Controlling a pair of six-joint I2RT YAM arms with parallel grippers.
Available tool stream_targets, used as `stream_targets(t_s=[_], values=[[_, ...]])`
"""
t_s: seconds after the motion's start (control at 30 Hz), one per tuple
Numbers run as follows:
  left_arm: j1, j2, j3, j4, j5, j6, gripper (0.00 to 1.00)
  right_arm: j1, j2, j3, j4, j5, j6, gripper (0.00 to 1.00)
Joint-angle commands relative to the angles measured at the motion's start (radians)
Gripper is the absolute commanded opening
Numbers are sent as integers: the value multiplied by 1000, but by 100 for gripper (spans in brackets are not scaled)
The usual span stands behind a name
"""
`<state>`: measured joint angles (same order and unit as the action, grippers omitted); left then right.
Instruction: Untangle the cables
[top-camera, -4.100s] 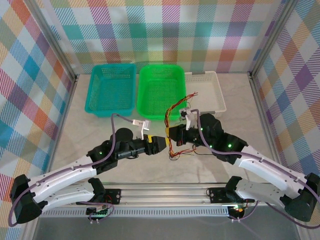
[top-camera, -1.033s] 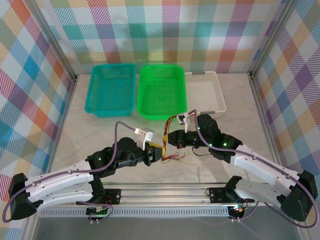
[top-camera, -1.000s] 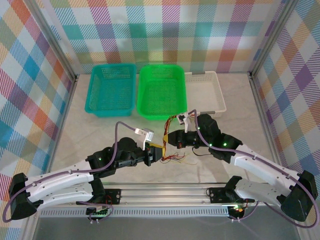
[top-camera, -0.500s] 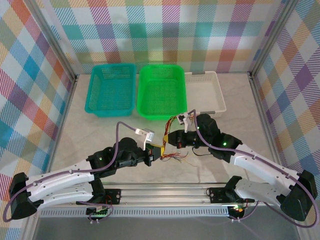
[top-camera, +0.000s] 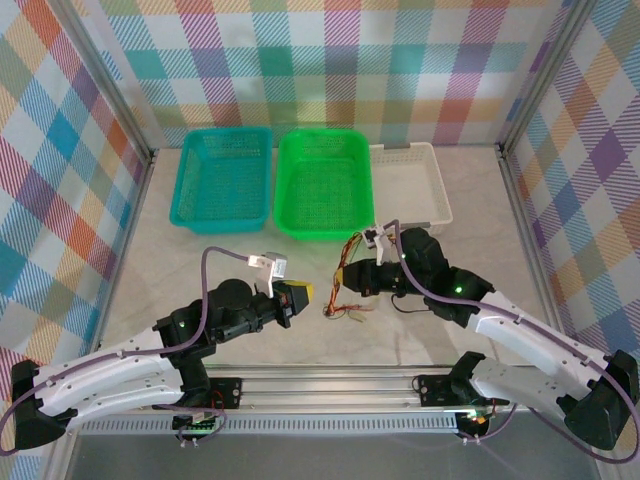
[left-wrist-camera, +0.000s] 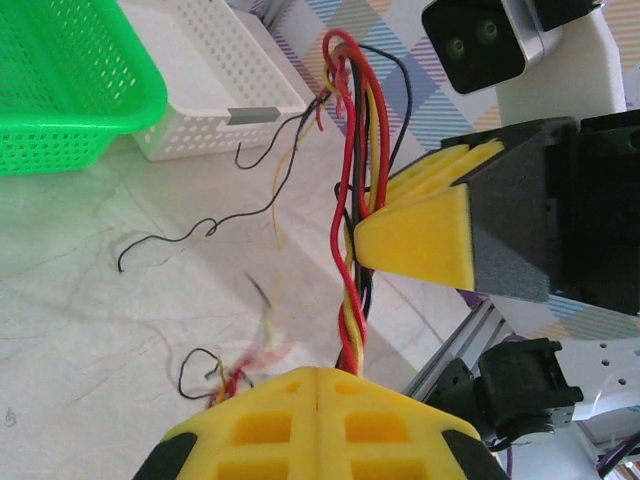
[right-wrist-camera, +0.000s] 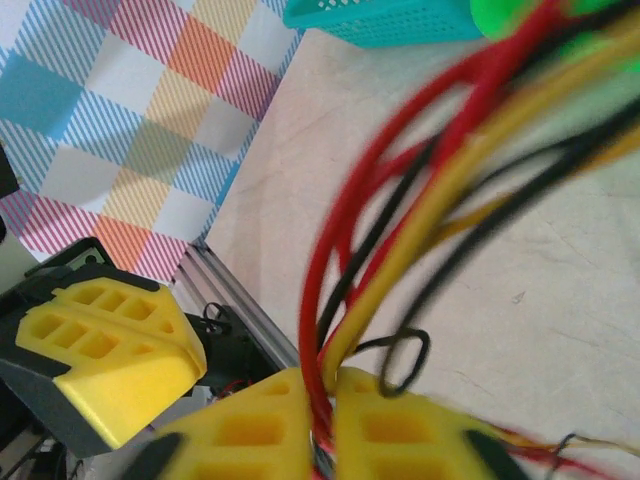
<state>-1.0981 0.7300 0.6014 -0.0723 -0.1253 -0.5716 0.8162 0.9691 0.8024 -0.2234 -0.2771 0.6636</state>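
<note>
The cables (top-camera: 346, 290) are a thin twisted bundle of red, yellow and black wires, and my right gripper (top-camera: 354, 279) is shut on it well above the table. In the right wrist view the yellow pads (right-wrist-camera: 400, 430) pinch those cables (right-wrist-camera: 400, 230) at my right gripper (right-wrist-camera: 322, 388). My left gripper (top-camera: 301, 291) is shut a little to the left of the bundle. In the left wrist view my left gripper (left-wrist-camera: 318, 373) has its pads pressed together with nothing seen between them. The cables (left-wrist-camera: 350, 290) drop out of sight behind the pads, right of the seam, and their loose ends are blurred.
Three baskets stand in a row at the back: teal (top-camera: 222, 182), green (top-camera: 322, 185) and white (top-camera: 412, 185). A loose black wire (left-wrist-camera: 200, 232) end of the held bundle hangs in the air near the white basket (left-wrist-camera: 215, 80). An aluminium rail (top-camera: 330, 385) runs along the near edge.
My left gripper closed and drew back to the left, away from the bundle. The right gripper shifted slightly right, still gripping, and the cables' free ends now swing.
</note>
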Motion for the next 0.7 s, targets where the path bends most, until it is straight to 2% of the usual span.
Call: stream_targets(t_s=[0.0, 0.17, 0.3, 0.4, 0.6, 0.67], values=[[-2, 5, -8, 47, -13, -17, 0, -3, -10, -18, 50, -30, -5, 0], [-1, 85, 24, 76, 108, -3, 0, -3, 3, -19, 79, -36, 11, 0], [0, 124, 21, 139, 175, -10, 21, -3, 12, -6, 90, -46, 13, 0], [-1, 134, 17, 174, 202, -13, 33, -3, 16, 0, 92, -53, 14, 0], [-2, 129, 1, 197, 214, -18, 34, -4, 15, 0, 96, -57, 19, 0], [-2, 145, 0, 191, 212, -22, 30, -3, 13, 0, 103, -65, 24, 0]])
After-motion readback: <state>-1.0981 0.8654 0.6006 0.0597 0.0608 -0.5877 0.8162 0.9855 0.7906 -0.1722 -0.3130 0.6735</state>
